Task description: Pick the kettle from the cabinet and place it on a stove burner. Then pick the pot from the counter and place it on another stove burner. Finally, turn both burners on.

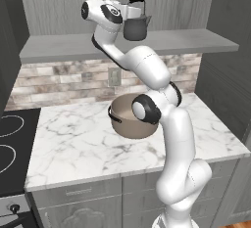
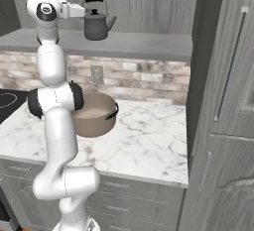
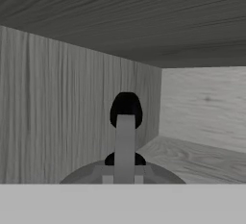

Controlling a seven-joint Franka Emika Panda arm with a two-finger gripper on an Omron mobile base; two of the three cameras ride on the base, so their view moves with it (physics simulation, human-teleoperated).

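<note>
Up on the cabinet (image 2: pixel 149 44) shelf I see the kettle (image 2: pixel 96 26), sitting toward the shelf's back, its arched black handle (image 2: pixel 94 2) standing tall and its spout aimed at three o'clock in the right base view. My gripper (image 2: pixel 85 10) reaches in level from nine o'clock, pressed together at the handle; I read it as pinching the handle, though the contact itself is too small for me to make out for sure. From the hand camera I look along the handle (image 3: pixel 125 146) over the lid into the wood-grain interior. Below, at six o'clock of the kettle, the pot (image 1: pixel 131 119) sits on the counter (image 1: pixel 73 148). Farther out, at nine o'clock in the left base view, the burners (image 1: pixel 7 126) lie on the black stovetop.
</note>
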